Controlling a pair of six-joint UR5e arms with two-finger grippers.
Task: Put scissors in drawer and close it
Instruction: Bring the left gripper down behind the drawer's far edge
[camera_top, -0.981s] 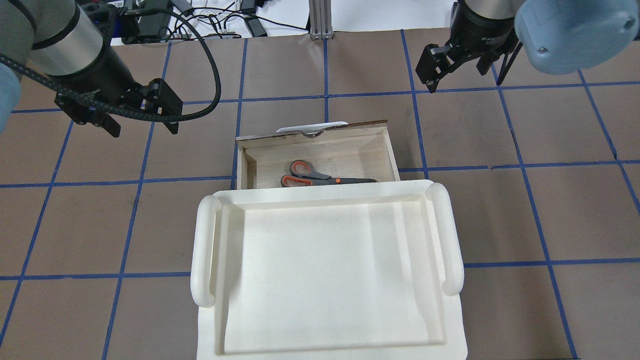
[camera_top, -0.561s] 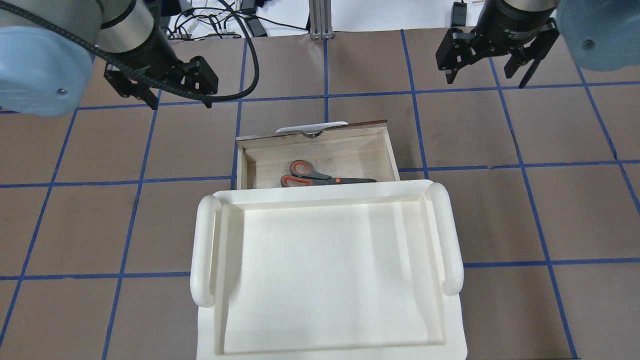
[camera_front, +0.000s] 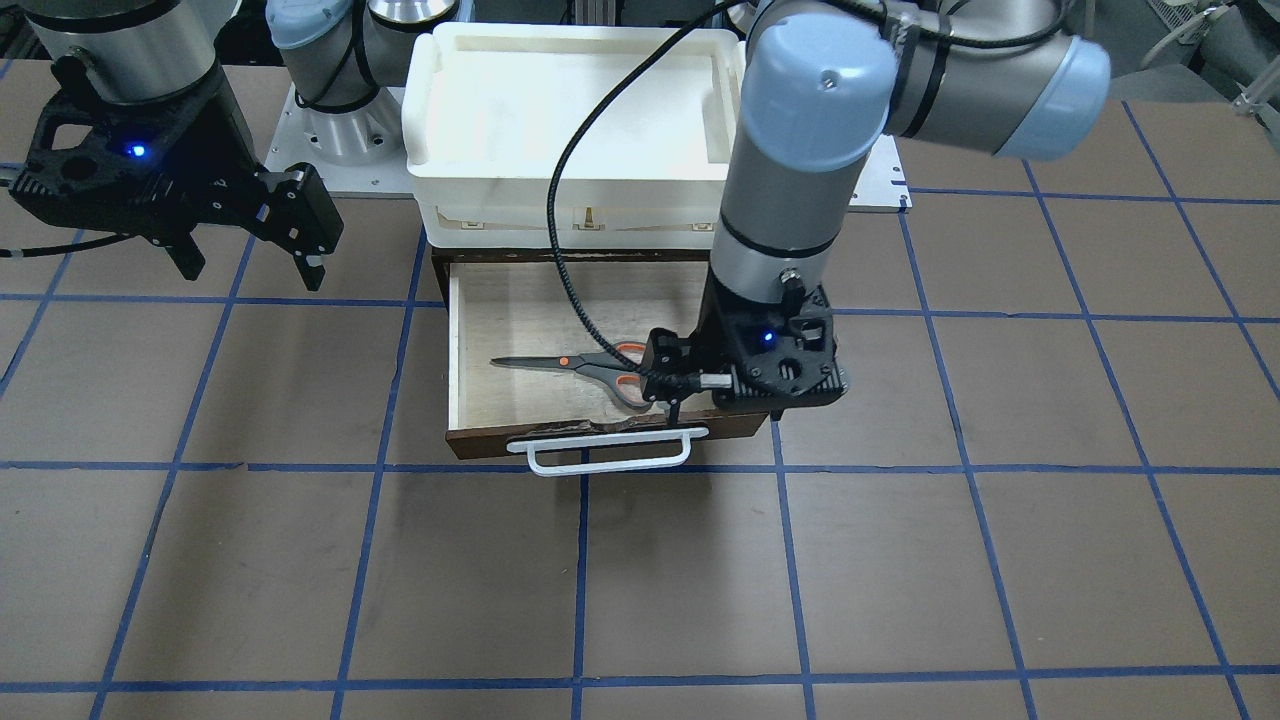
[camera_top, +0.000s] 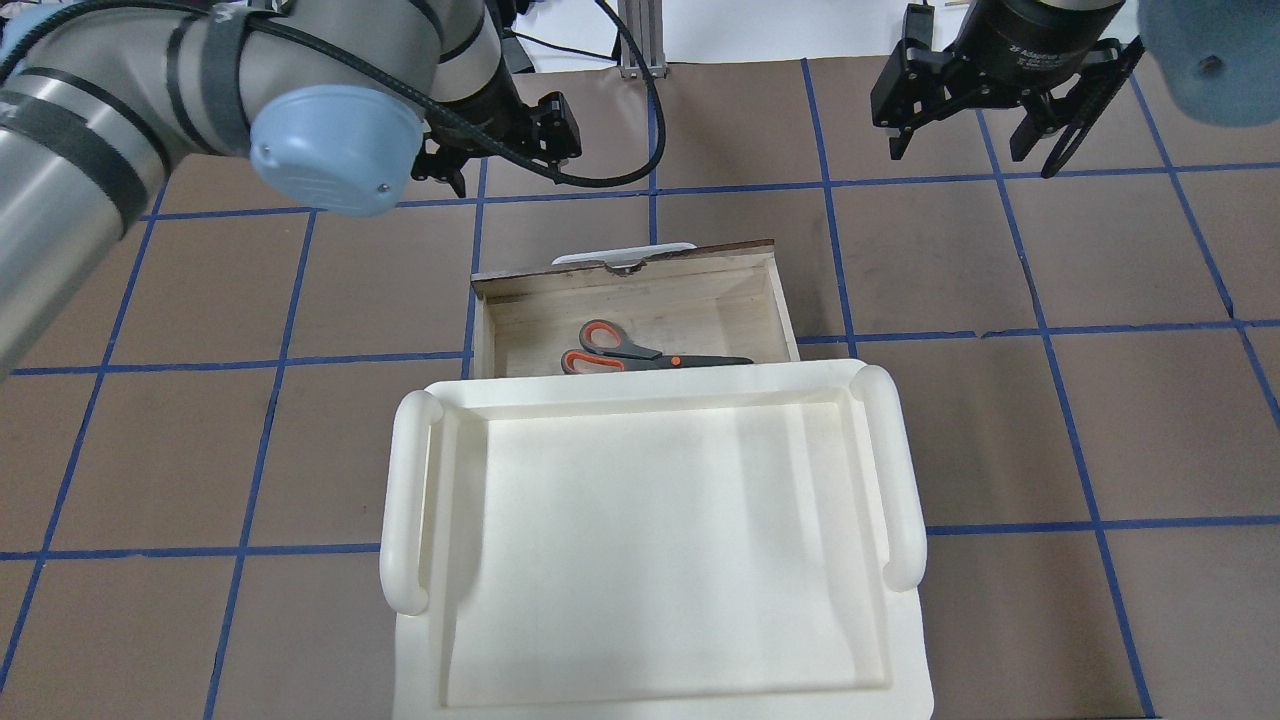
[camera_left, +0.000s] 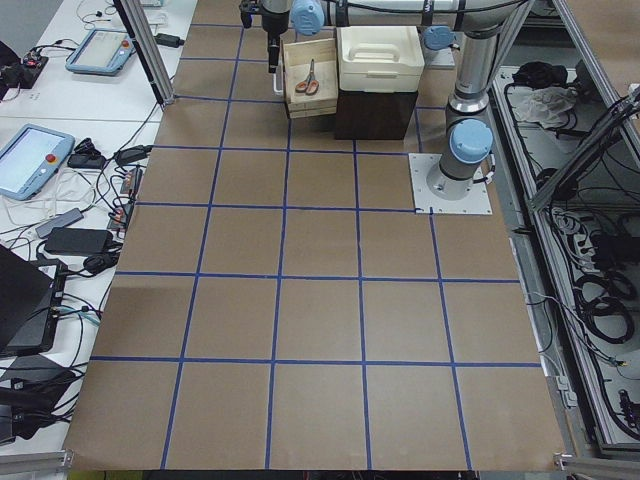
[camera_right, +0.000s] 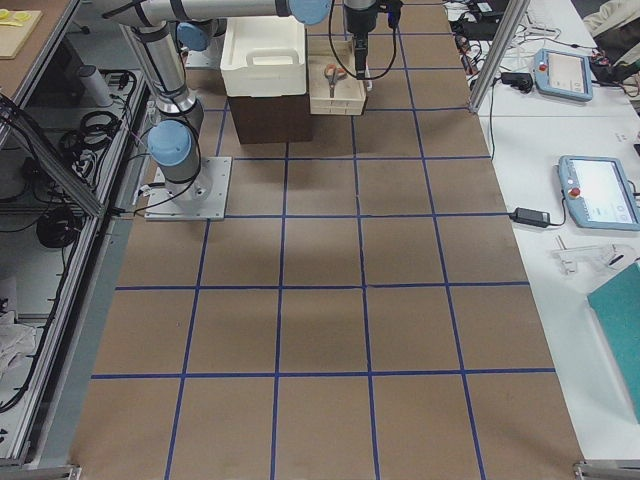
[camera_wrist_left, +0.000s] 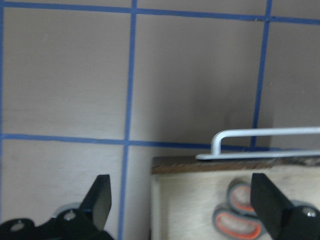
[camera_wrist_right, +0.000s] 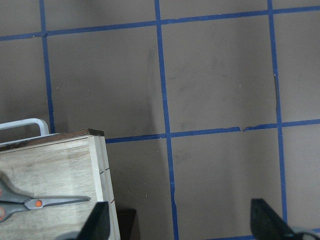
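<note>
Pale wood lines the drawer (camera_top: 530, 318), which is seen pulled out from beneath the white bin (camera_top: 640, 395) on the brown table (camera_top: 1000, 420). The scissors (camera_top: 650, 356) are laid flat on the drawer floor with the blades together, the loop handles toward the robot's left and the tips toward its right, close to the bin's edge. A white bar handle (camera_front: 608, 452) is fixed to the dark front. The left gripper (camera_wrist_left: 182, 192) is held above the drawer's front corner nearest the loops, its fingers spread wide with nothing between them. The right gripper (camera_wrist_right: 182, 217) is held over bare table off the drawer's opposite side, likewise spread and empty.
</note>
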